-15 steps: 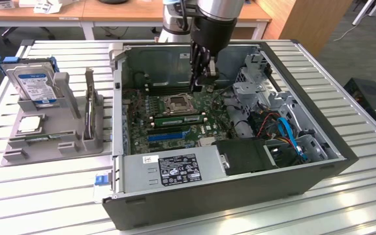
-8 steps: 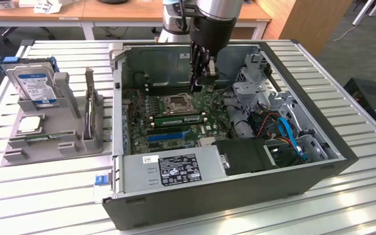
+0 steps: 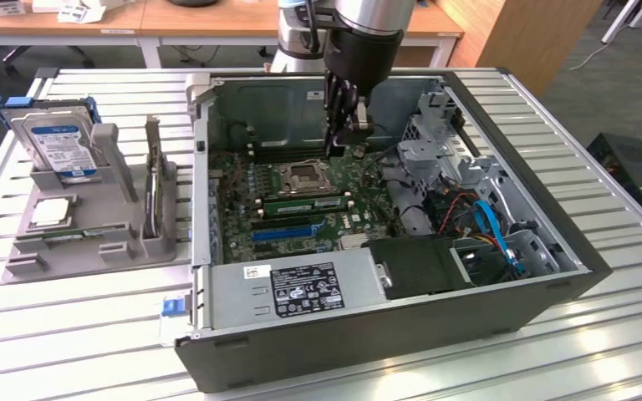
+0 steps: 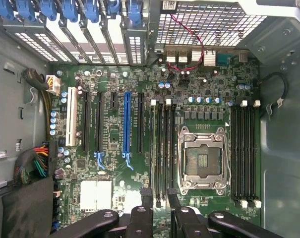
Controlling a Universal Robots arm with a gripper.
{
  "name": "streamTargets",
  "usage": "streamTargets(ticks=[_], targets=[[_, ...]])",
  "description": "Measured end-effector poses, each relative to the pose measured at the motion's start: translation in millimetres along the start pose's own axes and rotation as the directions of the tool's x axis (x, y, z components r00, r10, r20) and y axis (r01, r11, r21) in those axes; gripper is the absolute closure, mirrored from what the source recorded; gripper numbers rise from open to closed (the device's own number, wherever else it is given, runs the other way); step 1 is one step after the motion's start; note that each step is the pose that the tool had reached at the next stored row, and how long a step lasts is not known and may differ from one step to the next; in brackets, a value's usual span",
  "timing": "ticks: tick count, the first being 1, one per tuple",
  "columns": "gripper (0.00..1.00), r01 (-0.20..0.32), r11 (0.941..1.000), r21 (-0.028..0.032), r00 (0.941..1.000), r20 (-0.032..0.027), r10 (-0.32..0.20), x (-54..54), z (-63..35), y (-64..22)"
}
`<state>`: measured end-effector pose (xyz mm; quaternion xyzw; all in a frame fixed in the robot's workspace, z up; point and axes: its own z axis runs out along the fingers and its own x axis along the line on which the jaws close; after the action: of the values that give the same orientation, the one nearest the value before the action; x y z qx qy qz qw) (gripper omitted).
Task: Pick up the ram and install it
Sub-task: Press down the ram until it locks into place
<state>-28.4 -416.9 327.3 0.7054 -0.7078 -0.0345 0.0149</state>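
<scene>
Green, narrow ram (image 3: 298, 203) with dark chips stands seated on edge beside the processor socket (image 3: 304, 177); my claw (image 3: 346, 142) hovers nearby, parted and empty.

Exterior view overlooks the case (image 3: 354, 342); wrist view faces its motherboard (image 4: 189, 84) closely.

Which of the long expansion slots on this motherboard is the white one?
The outermost slot, farthest from the processor socket; the rest are black, apart from one blue slot.
</scene>
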Motion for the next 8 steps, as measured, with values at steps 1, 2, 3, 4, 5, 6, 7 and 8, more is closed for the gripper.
streamTargets(ticks=[1,2,3,4,5,6,7,8], targets=[[0.75,0.000,1.0000,0.0000,1.0000,-0.0001,0.000,0.0,0.0,0.0],[0.75,0.000,1.0000,0.0000,1.0000,0.0000,0.000,0.0,0.0,0.0],[0.75,0.000,1.0000,0.0001,1.0000,0.0000,0.000,0.0,0.0,0.0],[0.75,0.000,1.0000,0.0000,1.0000,0.0000,0.000,0.0,0.0,0.0],[0.76,0.000,1.0000,0.0000,1.0000,0.0000,0.000,0.0,0.0,0.0],[0.76,0.000,1.0000,0.0000,1.0000,0.0000,0.000,0.0,0.0,0.0],[0.83,0.000,1.0000,0.0000,1.0000,0.0000,0.000,0.0,0.0,0.0],[0.89,0.000,1.0000,0.0000,1.0000,0.0000,0.000,0.0,0.0,0.0]])
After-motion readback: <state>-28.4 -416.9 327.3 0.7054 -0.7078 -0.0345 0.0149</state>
